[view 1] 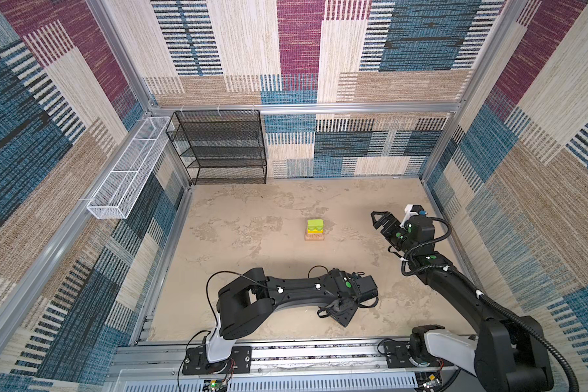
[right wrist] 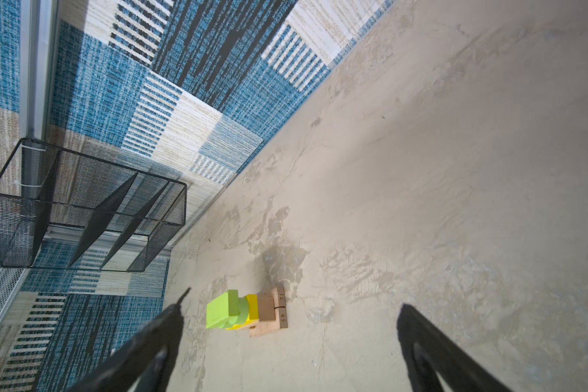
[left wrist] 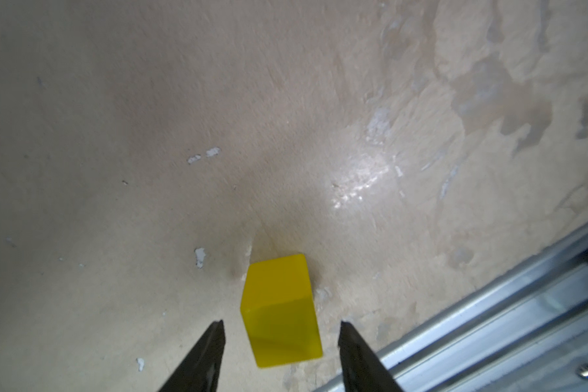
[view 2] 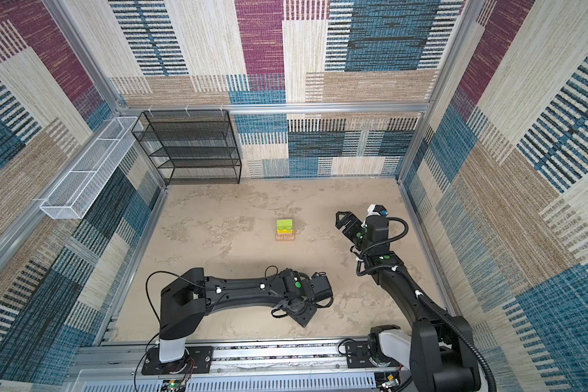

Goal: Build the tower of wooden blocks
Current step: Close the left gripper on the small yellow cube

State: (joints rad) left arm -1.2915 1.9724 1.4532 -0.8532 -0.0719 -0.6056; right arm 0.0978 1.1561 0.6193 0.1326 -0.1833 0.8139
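As yellow cube point(left wrist: 280, 310) is lying unstacked on counter point(left wrist: 150, 135), spread left claw point(left wrist: 281, 322) is straddling it, likely for pickup; spread right claw point(view 1: 375, 219) is hovering near tower point(view 1: 315, 230).

Left claw point(left wrist: 280, 325) points down, jaws apart; right claw point(view 1: 374, 220) hovers wide open.

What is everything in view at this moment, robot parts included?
wood block tower: one; lime green top, yellow middle, tan base; mid-table.
yellow cube: one; yellow; on the table near the front rail, with a gap to the jaw on either side.
shelf rack: one; black mesh; back left corner.
basket: one; white mesh; hung on the left wall.
table: one; mottled beige.
left gripper: one; black; open, astride the yellow cube.
right gripper: one; black; open, empty, right of the tower.
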